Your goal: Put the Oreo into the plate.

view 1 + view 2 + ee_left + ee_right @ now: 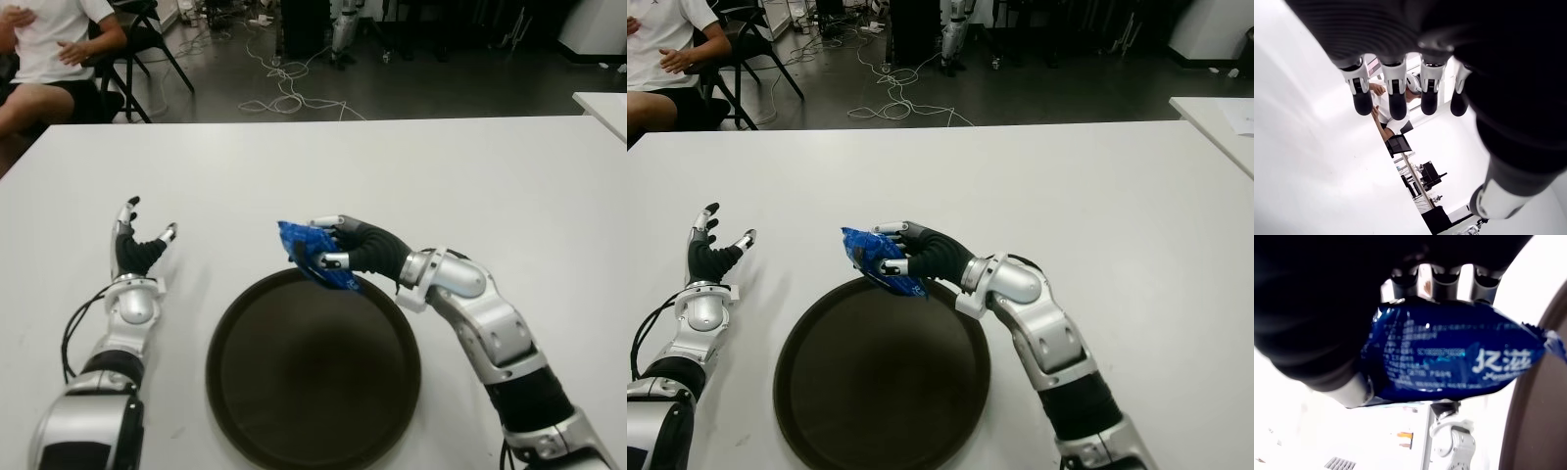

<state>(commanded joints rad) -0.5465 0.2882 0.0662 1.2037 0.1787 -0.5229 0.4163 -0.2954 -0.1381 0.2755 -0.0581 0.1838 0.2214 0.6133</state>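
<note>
Right wrist view: right hand [343, 250] clamps Oreo packet [1449, 357] above plate [313, 392] rim

Beyond the white table [411, 166], a person [49, 59] sits on a black chair [147, 39], with cables [284, 93] strewn across the floor.

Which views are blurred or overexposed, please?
Right wrist view: the Oreo pack in the right hand is soft, the background washed out. Left wrist view: the table is blown white. Eye views: sharp, the plate very dark.
</note>
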